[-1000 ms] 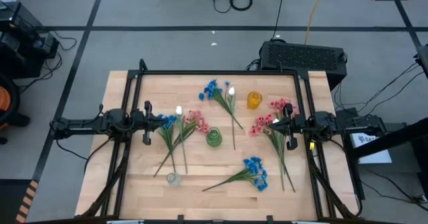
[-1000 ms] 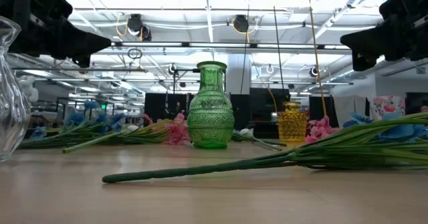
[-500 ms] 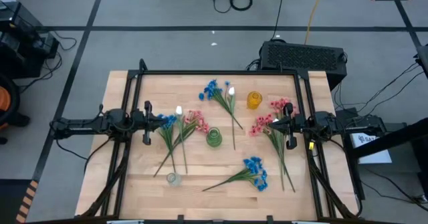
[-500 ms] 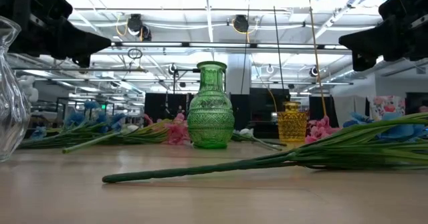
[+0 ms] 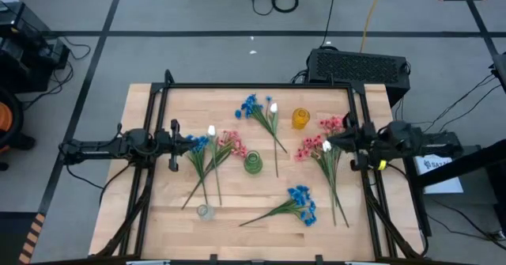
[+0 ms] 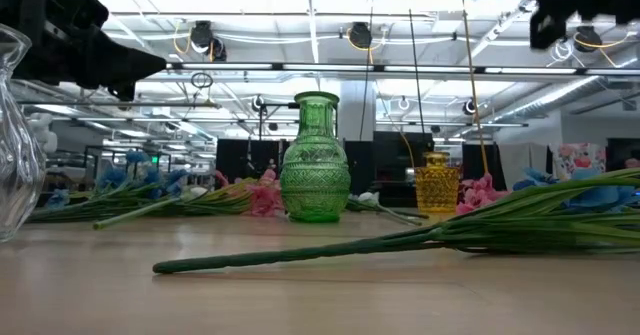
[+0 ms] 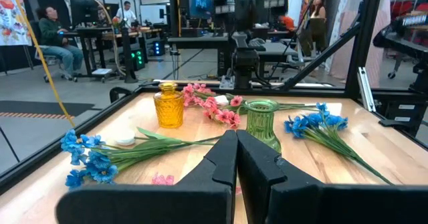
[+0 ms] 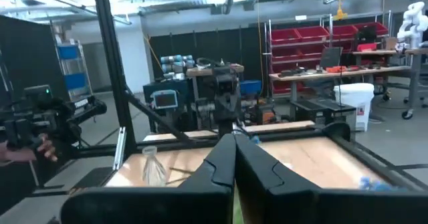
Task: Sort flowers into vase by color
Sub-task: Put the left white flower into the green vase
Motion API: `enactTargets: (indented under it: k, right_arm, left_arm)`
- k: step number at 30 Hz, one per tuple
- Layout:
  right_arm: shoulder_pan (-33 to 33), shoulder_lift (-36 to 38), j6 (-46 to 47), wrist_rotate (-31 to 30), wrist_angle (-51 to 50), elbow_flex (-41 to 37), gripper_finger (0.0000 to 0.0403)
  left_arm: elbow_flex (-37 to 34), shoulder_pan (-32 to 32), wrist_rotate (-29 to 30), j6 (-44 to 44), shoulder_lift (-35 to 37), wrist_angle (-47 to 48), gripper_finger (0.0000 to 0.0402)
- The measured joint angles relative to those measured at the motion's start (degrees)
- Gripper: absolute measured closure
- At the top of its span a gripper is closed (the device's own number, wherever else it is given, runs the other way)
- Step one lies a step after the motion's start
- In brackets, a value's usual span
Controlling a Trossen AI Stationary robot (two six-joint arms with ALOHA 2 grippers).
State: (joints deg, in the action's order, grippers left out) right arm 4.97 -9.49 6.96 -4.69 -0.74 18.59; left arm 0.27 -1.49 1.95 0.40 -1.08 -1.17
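Observation:
The flowers lie flat on the wooden table [image 5: 158, 217]. A blue and white spray [image 5: 253, 107] lies at the far middle and a blue, white and pink bunch [image 5: 212, 145] at the left. A pink bunch [image 5: 320, 138] lies at the right and a blue spray [image 5: 300, 203] near the front. A yellow vase [image 5: 300, 119], a green vase [image 5: 252, 164] and a clear vase [image 5: 205, 211] stand upright. My left gripper [image 5: 188, 141] is shut and level over the left bunch. My right gripper [image 5: 332, 140] is shut, raised above the pink bunch.
A black frame [image 5: 261, 86] runs around the table's far and side edges. Bare wood shows between the green vase and the front blue spray. In the low view the green vase [image 6: 315, 160] stands mid-table and the clear vase [image 6: 15, 135] at the near left.
My right gripper has risen well above the table and tipped slightly upward, staying shut; in the low view it has climbed to the picture's top. The flowers and vases lie as before.

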Motion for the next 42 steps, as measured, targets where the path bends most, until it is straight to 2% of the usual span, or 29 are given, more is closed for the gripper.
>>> enactTargets:
  k: [9,14,18,21,24,27,31,36,39,42]
  right_arm:
    - [0.0,-22.61,0.33,-0.09,-14.93,32.01,0.0403]
    - [0.0,-32.05,0.74,-0.05,-13.62,39.18,0.0403]
    - [0.0,-36.98,-0.87,-0.09,-13.84,38.37,0.0403]
    - [0.0,-39.88,0.64,-0.13,-12.78,34.58,0.0403]
    - [0.0,-42.3,3.82,-0.28,-7.21,29.14,0.0403]
    - [0.0,-44.64,6.82,-0.26,0.63,23.19,0.0403]
    - [0.05,-47.55,9.66,-0.1,10.66,16.43,0.0403]
    - [1.43,-50.17,12.5,0.06,17.5,11.96,0.0403]
    - [2.84,-51.03,13.88,0.07,17.73,11.83,0.0403]
    - [4.52,-51.35,14.66,0.02,17.77,11.83,0.0403]
  left_arm:
    - [0.02,0.0,0.07,-0.04,0.0,-0.95,0.0388]
    - [0.02,-0.01,0.09,-0.07,-0.01,-1.09,0.0388]
    - [0.02,0.01,0.09,-0.09,0.0,-1.14,0.0388]
    - [0.02,0.01,0.12,-2.6,-0.01,-1.2,0.0388]
    - [0.02,0.01,0.36,-8.41,-0.02,-1.38,0.0388]
    - [0.15,0.01,3.78,-9.21,0.0,-1.16,0.0388]
    - [1.77,-0.03,5.01,-10.63,-0.02,-0.97,0.0388]
    - [9.88,-0.01,5.06,-10.62,-1.42,2.58,0.0388]
    - [19.37,0.01,6.75,-10.66,-5.89,9.4,0.0388]
    - [30.45,0.01,6.86,-10.6,-13.47,16.93,0.0388]
